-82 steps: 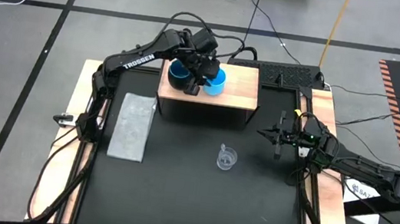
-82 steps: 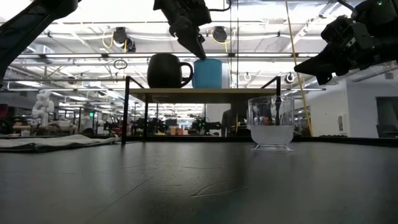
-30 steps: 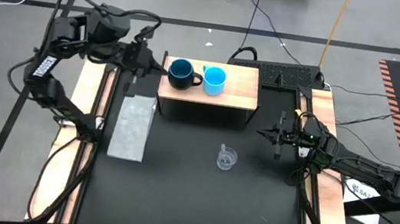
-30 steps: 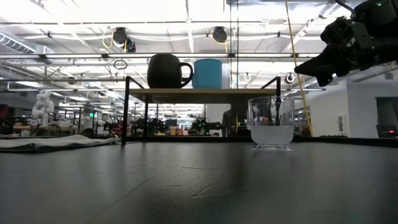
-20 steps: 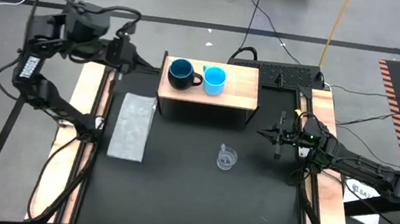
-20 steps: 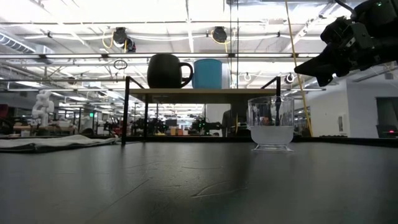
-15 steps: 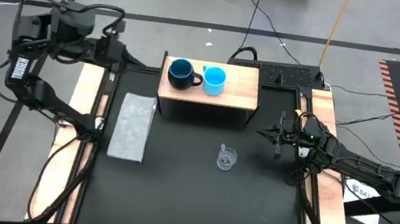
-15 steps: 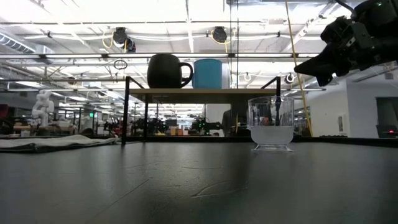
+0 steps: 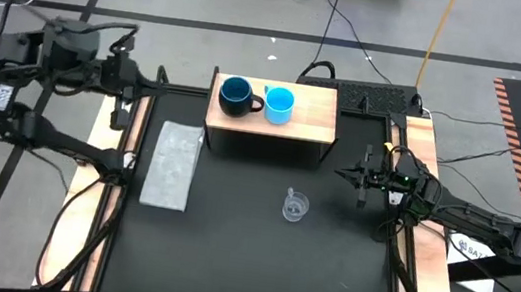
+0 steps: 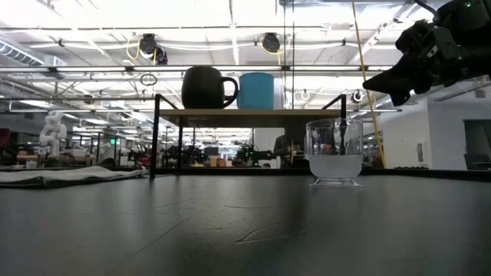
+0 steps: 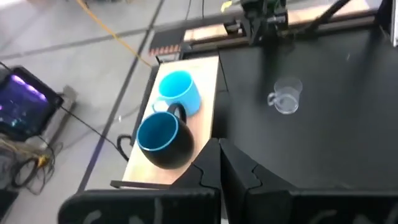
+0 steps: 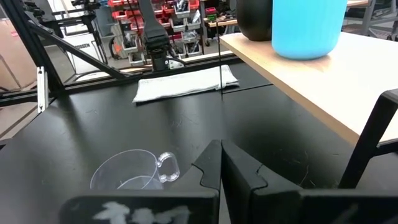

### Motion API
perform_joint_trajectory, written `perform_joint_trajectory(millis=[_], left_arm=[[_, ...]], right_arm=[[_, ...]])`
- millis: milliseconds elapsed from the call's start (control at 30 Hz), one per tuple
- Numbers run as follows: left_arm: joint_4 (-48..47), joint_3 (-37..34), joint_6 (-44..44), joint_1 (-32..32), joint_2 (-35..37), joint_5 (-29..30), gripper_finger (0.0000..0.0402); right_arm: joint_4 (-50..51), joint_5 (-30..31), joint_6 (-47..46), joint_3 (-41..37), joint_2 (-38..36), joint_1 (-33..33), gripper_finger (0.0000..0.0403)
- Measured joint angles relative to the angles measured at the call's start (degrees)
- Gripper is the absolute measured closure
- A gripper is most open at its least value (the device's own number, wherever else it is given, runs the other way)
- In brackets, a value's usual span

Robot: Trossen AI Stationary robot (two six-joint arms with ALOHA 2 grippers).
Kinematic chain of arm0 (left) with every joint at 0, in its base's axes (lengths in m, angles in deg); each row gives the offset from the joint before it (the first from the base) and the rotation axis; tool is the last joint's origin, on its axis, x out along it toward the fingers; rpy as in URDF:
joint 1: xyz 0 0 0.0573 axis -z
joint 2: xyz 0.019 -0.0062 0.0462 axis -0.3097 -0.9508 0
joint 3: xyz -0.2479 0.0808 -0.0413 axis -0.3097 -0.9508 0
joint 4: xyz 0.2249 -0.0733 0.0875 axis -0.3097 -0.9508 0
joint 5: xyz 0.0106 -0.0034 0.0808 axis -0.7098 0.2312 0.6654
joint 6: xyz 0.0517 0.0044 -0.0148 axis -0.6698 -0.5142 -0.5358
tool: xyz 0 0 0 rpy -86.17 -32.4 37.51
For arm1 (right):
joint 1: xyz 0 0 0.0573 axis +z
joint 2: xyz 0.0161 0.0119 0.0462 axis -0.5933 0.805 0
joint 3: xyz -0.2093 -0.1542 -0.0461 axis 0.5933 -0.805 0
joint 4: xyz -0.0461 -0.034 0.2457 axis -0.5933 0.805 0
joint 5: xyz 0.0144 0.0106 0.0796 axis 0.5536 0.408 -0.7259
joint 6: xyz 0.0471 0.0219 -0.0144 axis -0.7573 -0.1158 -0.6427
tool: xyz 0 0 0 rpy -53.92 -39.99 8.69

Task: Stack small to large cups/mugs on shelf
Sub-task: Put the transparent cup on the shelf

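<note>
The navy mug (image 9: 236, 95) and the light-blue cup (image 9: 279, 105) stand upright side by side on the wooden shelf (image 9: 317, 115), their bases on its board. The clear plastic cup (image 9: 295, 207) stands on the black table in front of the shelf, also seen as the clear cup (image 12: 134, 171) in the right wrist view. My left gripper (image 9: 148, 81) is shut and hovers past the shelf's left end, over the table's far-left corner. My right gripper (image 9: 342, 174) is shut and hangs above the table, to the right of the clear cup.
A grey folded cloth (image 9: 172, 165) lies flat on the table's left side, in front of the shelf's left end. Black table surface lies open around the clear cup. The shelf's dark legs (image 10: 156, 134) stand at the table's far side.
My left arm has drawn back from the shelf toward the table's left edge, folding up over the far-left corner, its gripper shut throughout. Both mugs on the shelf and the clear cup have stayed where they were.
</note>
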State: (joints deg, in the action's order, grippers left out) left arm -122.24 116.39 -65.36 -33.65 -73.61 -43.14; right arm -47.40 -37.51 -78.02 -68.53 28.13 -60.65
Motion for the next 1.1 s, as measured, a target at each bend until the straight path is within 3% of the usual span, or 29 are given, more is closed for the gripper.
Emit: perform_joint_trajectory(millis=[233, 333, 433, 700, 933, 1100], left_arm=[[20.49, -27.28, 0.98, 0.00, 16.81, -1.40, 0.0401], [28.90, -36.35, 4.01, 0.00, 22.45, 2.81, 0.0401], [34.63, -43.09, 7.39, 0.00, 26.53, 2.39, 0.0401], [54.99, -59.57, 17.54, 0.02, 31.21, -1.51, 0.0401], [71.73, -74.76, 18.51, 0.38, 31.43, -3.98, 0.0401], [78.00, -82.59, 16.25, 1.66, 34.67, -3.87, 0.0401]], right_arm=[[-0.02, 0.00, 0.05, 0.00, 0.00, 0.00, 0.0403], [-0.02, 0.00, 0.07, 0.00, 0.00, -0.01, 0.0403], [-0.02, 0.00, 0.09, 0.00, 0.00, 0.00, 0.0403], [-0.02, 0.00, 0.11, 0.00, 0.00, 0.01, 0.0403], [-0.02, 0.00, 0.11, 0.00, -0.01, -0.01, 0.0403], [0.14, -0.04, -0.61, 0.00, 0.00, -0.02, 0.0403]])
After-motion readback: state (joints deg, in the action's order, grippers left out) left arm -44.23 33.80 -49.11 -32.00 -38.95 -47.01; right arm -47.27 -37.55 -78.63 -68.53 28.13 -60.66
